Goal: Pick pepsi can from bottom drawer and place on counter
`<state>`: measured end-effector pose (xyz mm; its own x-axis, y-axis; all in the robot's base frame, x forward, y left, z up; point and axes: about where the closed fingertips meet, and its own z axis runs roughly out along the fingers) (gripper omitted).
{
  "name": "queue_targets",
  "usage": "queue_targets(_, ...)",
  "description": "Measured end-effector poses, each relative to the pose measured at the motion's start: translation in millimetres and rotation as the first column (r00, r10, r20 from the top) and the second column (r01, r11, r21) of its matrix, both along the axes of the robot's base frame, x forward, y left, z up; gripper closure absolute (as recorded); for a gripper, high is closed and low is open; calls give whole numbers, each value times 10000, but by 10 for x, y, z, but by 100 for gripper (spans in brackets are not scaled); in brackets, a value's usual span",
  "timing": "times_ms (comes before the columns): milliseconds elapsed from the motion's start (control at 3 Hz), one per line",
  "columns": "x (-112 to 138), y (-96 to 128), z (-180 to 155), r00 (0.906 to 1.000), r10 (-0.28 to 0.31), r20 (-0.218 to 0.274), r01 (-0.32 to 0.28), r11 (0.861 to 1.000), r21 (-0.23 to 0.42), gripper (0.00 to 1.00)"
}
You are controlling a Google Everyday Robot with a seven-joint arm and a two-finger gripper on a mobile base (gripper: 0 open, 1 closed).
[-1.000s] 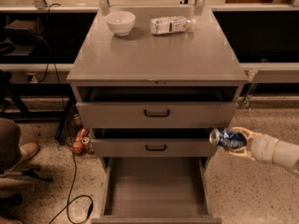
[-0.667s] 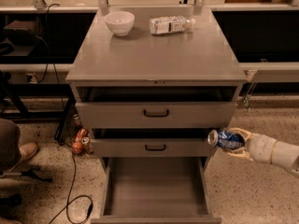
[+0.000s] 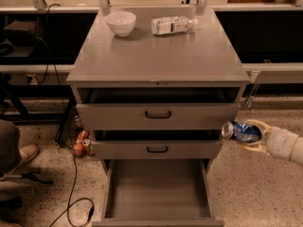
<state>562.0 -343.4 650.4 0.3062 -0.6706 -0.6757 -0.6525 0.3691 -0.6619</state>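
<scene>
Blue pepsi can (image 3: 240,132) lies clamped between jaws beside middle drawer (image 3: 156,149).

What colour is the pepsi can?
Pepsi can: blue, silver end, in the pincer beside the middle drawer. Camera view.

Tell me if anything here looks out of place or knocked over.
The water bottle lies on its side on the counter. Cans lie on the floor left of the cabinet. The gripper holds the pepsi can right of the middle drawer.
</scene>
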Motion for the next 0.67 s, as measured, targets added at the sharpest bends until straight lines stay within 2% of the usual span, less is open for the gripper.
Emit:
queue_targets(333, -1, -186, 547, 9911, -171, 1321, 233, 9987, -458, 100)
queue_targets(667, 135, -214, 1155, 9603, 276, 2777, 26, 9942, -1079, 100)
